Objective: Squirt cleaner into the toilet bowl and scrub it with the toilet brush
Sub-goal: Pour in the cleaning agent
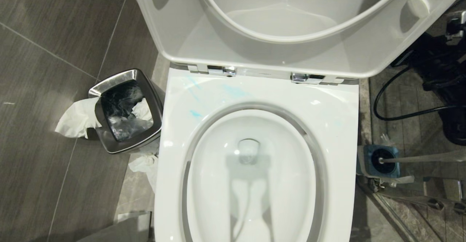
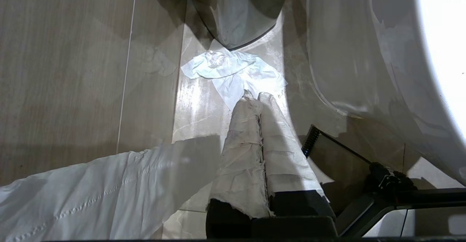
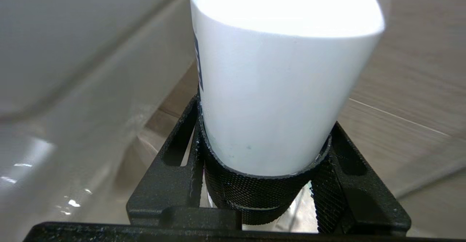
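The toilet bowl [image 1: 251, 183] is seen from above with its lid [image 1: 291, 27] raised; thin teal smears of cleaner [image 1: 195, 114] lie on the rim near the hinges. The toilet brush [image 1: 407, 159] is stood in its blue holder [image 1: 378, 161] on the floor to the right of the toilet, its white handle leaning away to the right. A steel bin [image 1: 125, 111] with crumpled tissue [image 1: 74, 120] is placed on the left. The right gripper [image 3: 264, 183] is held beside the toilet, its jaws clamped around a white bottle [image 3: 276, 89]. The left gripper [image 2: 255, 100] is parked low over the floor tiles, its wrapped jaws pressed together on nothing, above a tissue [image 2: 233, 72].
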